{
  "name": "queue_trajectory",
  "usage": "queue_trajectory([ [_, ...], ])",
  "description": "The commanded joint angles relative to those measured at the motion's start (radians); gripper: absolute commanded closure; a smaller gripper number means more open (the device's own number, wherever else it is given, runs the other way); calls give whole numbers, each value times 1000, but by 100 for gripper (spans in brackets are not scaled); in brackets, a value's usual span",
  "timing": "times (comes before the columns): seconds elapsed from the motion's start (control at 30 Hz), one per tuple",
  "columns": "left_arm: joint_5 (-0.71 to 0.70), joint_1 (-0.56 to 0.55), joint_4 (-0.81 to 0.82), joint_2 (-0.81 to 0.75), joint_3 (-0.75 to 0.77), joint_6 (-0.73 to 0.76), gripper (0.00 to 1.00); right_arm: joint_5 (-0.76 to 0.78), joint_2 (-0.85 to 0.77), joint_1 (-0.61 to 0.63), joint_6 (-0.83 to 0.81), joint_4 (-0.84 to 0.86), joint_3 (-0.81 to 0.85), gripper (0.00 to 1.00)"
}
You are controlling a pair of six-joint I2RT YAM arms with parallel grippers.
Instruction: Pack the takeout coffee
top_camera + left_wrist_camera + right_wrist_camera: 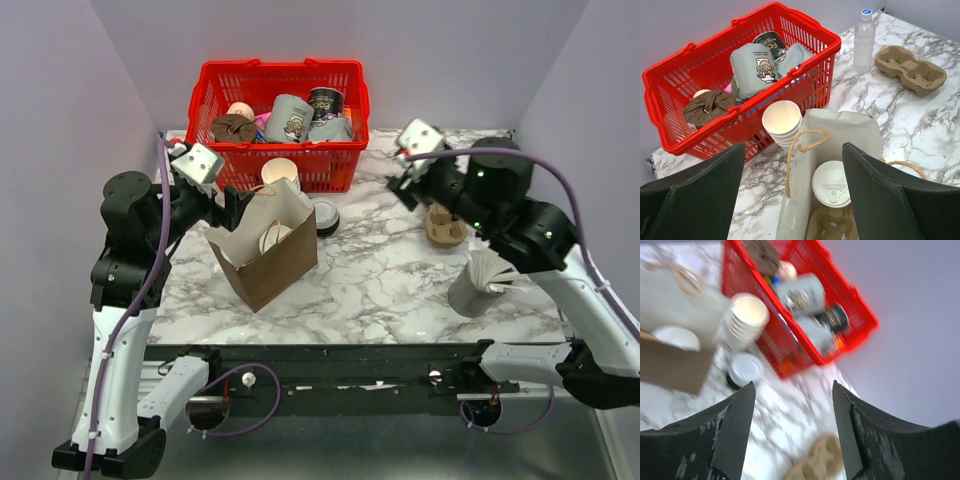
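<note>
I see the lidded coffee cup (831, 183) standing upright inside the brown paper bag (840, 130), just below my left gripper (793, 147), whose jaws are spread and empty. The right gripper (792, 385), jaws apart too, hangs well off to the right, so the left arm is nearer.

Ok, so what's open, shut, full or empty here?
paper bag: open, standing upright
takeout coffee: lid on, inside the bag
paper cup stack: upright, no lids
water bottle: capped, upright
cup carrier: empty
red basket: holding wrapped paper rolls and other goods
left fingers: open, holding nothing
right fingers: open, holding nothing
</note>
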Motion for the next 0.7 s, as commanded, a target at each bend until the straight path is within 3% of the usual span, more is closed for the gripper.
queue_trajectory([
  [0.0,63,0,59,2,11,-30,13,-26,-81,-251,51,-303,-14,30],
  [0.1,86,1,75,0,14,-48,13,-90,-148,-302,15,-515,-21,32],
  [0.17,100,1,88,-6,11,-47,13,-76,-243,-307,48,-573,-114,34],
  [0.27,111,1,91,-9,7,-45,14,-97,-340,-409,79,-648,-242,41],
  [0.43,128,1,69,-7,-2,-36,14,-240,-402,-448,61,-876,-262,42],
  [0.67,151,1,86,-7,-35,-33,13,-110,-463,-448,-42,-912,-392,43],
])
